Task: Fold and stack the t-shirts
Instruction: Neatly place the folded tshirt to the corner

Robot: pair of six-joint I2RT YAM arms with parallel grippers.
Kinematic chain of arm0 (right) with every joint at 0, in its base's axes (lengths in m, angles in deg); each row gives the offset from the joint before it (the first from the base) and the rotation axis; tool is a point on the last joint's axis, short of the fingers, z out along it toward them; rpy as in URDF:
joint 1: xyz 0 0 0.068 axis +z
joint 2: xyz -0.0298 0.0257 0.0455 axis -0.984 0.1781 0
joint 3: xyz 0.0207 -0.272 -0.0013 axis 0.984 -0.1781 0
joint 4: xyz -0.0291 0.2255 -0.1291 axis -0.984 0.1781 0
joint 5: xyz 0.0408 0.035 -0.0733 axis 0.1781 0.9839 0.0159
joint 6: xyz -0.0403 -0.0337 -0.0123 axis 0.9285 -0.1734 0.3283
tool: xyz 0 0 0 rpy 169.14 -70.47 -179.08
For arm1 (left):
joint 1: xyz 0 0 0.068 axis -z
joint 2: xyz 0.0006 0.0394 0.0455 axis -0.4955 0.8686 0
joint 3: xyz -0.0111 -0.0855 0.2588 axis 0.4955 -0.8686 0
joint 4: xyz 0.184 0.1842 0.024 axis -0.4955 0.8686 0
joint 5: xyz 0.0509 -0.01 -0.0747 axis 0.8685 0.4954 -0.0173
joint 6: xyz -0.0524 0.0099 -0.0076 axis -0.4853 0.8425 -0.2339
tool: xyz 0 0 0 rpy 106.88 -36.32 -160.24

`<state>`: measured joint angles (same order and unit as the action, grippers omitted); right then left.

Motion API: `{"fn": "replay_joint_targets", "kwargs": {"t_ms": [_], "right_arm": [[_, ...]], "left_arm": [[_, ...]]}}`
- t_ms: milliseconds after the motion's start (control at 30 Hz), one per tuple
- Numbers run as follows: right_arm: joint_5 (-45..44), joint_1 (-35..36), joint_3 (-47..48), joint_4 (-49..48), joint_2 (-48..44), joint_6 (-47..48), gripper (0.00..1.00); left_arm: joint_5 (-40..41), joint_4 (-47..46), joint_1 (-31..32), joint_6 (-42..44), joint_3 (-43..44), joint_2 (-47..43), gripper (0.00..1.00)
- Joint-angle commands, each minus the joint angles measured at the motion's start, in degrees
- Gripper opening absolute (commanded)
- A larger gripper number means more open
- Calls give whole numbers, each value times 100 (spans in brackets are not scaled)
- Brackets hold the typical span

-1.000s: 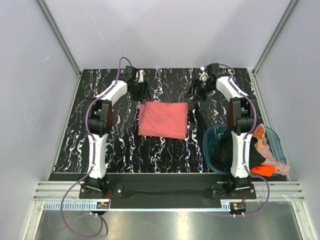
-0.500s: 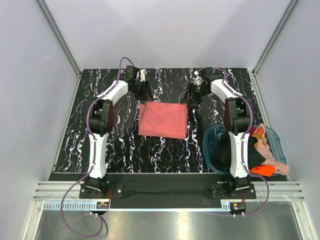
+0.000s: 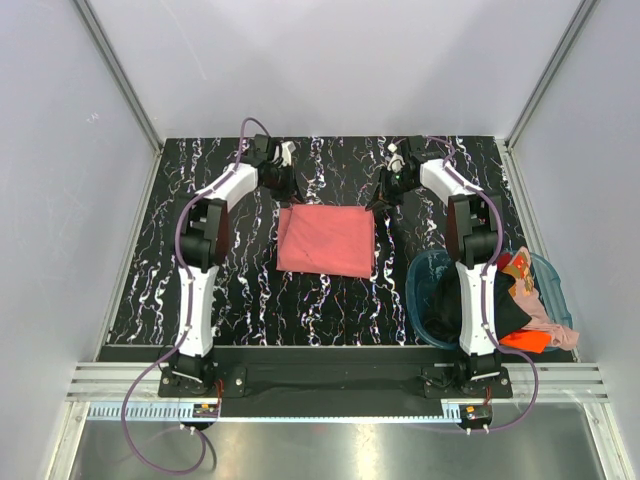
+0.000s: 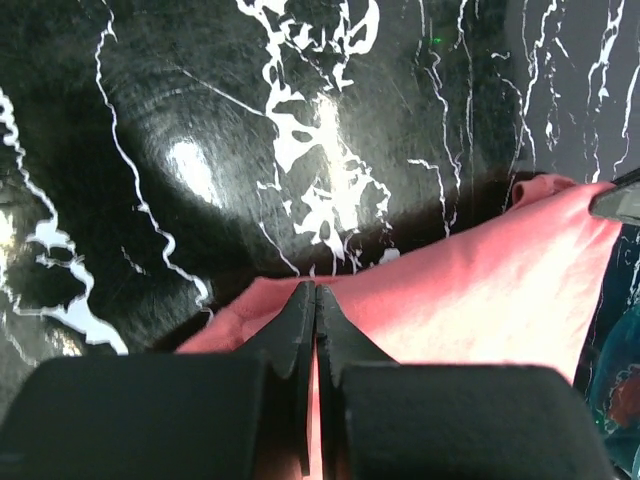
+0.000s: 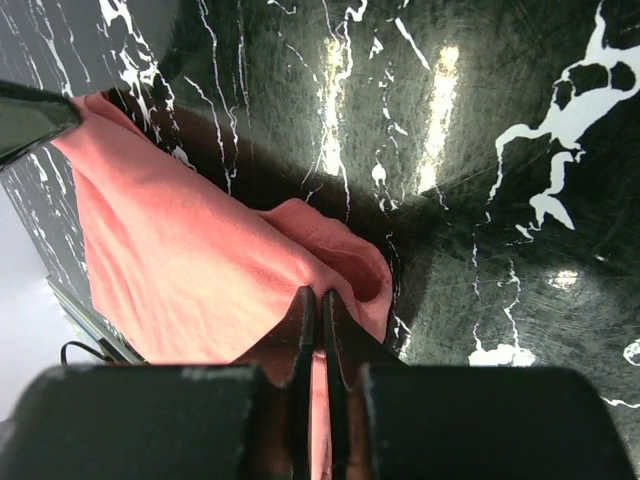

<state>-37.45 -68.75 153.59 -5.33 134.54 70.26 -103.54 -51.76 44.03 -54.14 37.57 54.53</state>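
A salmon-red t-shirt (image 3: 327, 239) lies folded into a rectangle in the middle of the black marbled table. My left gripper (image 3: 285, 199) is at its far left corner, shut and empty; in the left wrist view the salmon-red t-shirt (image 4: 480, 300) shows beneath the closed fingers of the left gripper (image 4: 314, 292). My right gripper (image 3: 374, 199) is at the far right corner, shut on a pinched fold of the salmon-red t-shirt (image 5: 190, 260); the right gripper (image 5: 319, 297) has cloth between its fingers. A black t-shirt (image 3: 448, 297), an orange one (image 3: 526, 340) and a pale pink one (image 3: 545, 312) fill the basket.
The round teal basket (image 3: 418, 290) stands at the near right, beside the right arm's base. Grey walls with metal frame rails (image 3: 125, 85) enclose the table on the left, far and right sides.
Both grippers moved inward to the shirt's far corners and closed, the right one on the cloth. The shirt itself has not shifted.
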Motion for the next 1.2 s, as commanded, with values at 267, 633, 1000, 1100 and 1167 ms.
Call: {"fn": "replay_joint_targets", "kwargs": {"t_ms": [267, 633, 1000, 1100, 1167], "right_arm": [[-175, 36, 223, 6, -286, 1, 2], [-122, 36, 373, -11, -119, -78, 1], [-130, 44, 514, 129, -4, -61, 0], [-218, 44, 409, 200, -118, -17, 0], [-280, 44, 277, 191, -215, -60, 0]], "left_arm": [[800, 195, 114, 180, 20, -899, 66], [598, 205, 123, 40, -49, -212, 59], [719, 20, 123, -39, 144, -404, 0], [895, 28, 158, -56, -31, -852, 0], [923, 20, 202, -57, -286, -1151, 0]]}}
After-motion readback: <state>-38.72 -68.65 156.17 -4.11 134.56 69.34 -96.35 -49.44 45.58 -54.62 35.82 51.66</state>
